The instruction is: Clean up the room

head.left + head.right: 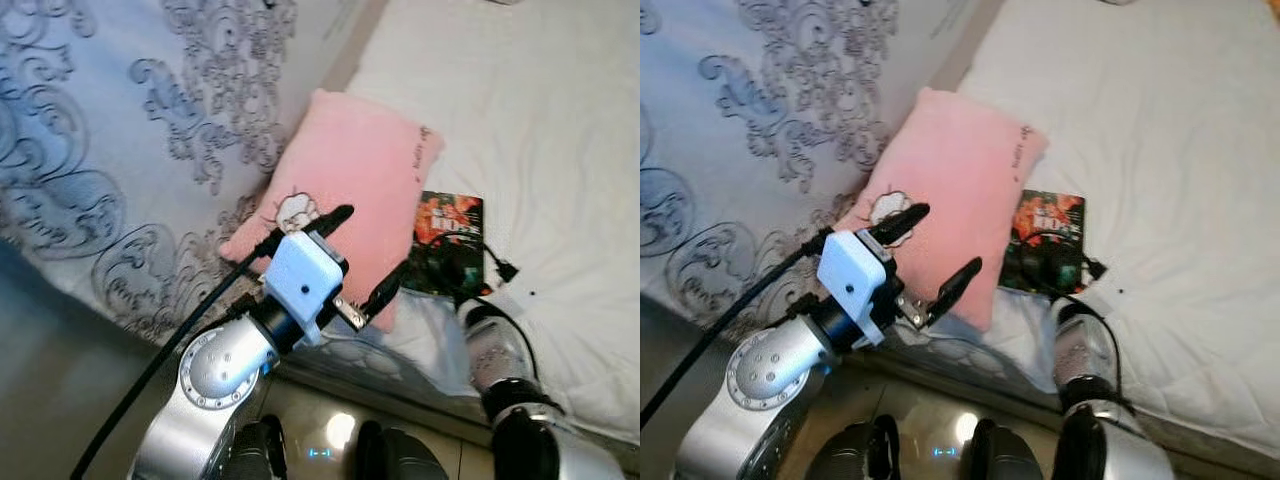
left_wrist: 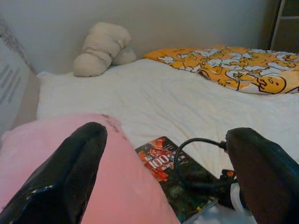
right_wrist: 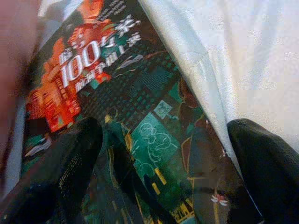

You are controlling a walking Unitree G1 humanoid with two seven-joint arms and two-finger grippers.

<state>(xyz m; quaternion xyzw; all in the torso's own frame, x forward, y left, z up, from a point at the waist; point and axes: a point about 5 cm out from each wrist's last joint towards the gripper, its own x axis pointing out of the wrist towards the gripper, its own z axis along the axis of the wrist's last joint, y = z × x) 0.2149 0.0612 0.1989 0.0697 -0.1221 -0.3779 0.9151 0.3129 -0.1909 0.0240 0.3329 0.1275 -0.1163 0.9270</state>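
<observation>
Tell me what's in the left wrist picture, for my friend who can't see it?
Two black fingers of the robot's left gripper are spread open above a pink pillow and a colourful book on a white bed. A black cable loops over the book. Farther back lie a beige stuffed toy and a yellow cartoon blanket.

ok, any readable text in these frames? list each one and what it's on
"100": large white digits on the book cover lying on the white bed, beside the pink pillow.
Characters following the "100" and a smaller line beneath it: there, but too blurred to read reliably.
Small dark writing at the pink pillow's corner: too small to read.
Faint lines of grey print on the patterned cover beside the bed: unreadable.
Nothing else legible.
</observation>
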